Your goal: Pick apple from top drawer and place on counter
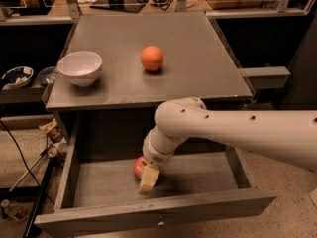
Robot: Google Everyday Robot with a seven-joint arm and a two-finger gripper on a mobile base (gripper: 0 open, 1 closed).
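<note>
The top drawer (pixel 89 182) is pulled open below the counter (pixel 148 88). The red apple (pixel 138 166) lies on the drawer floor near the middle, mostly hidden behind my gripper. My gripper (pixel 147 179) reaches down into the drawer from the white arm (pixel 237 130) on the right. It sits right at the apple's right side, touching or nearly touching it. The drawer's small metal knob (pixel 159 223) shows on its front panel.
On the counter stand a white bowl (pixel 79 67) at the left and a smooth orange fruit (pixel 151 58) near the middle. A side shelf (pixel 262 76) juts out at the right. Cables and clutter lie on the floor at the left (pixel 29 182).
</note>
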